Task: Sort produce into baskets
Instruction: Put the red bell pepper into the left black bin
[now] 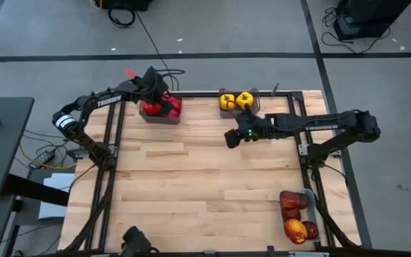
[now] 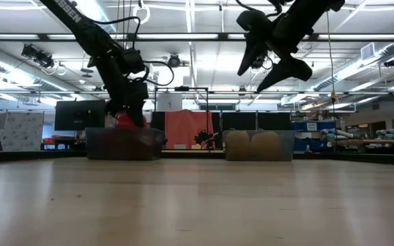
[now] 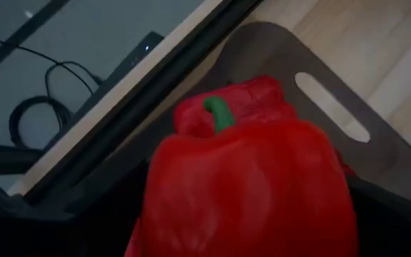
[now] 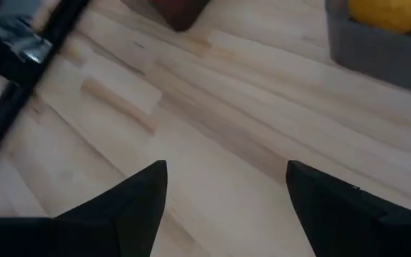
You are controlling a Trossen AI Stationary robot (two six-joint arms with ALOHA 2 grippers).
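Table (image 1: 191, 185): pale wood planks inside a black frame, most of it bare from my overhead camera; the plank grain runs across under my right wrist camera.

Red pepper bin (image 1: 161, 114): dark grey, at the far left edge of the table, holding red peppers (image 1: 164, 107). In my low camera it shows as a smoky box (image 2: 123, 145) with red visible above its rim.

Yellow pepper bin (image 1: 238, 107): dark grey, at the far edge near the middle, with two yellow peppers (image 1: 235, 101) side by side inside.

Clear tray (image 1: 300, 214): near right corner, holding the dark red apples (image 1: 295, 212), one partly yellow.

Left gripper (image 1: 155, 91): down over the red pepper bin. My left wrist camera is filled by one red pepper (image 3: 248, 185), green stem toward the lens, above the bin's floor; I cannot tell how the fingers stand.

Right gripper (image 1: 232, 137): hangs above bare planks just in front of the yellow pepper bin, fingers (image 4: 127, 203) spread apart with nothing between them.

Room: grey floor with dark tape lines and loose black cables around the table; level across, I see ceiling strip lights, monitors, a red panel and workbenches.
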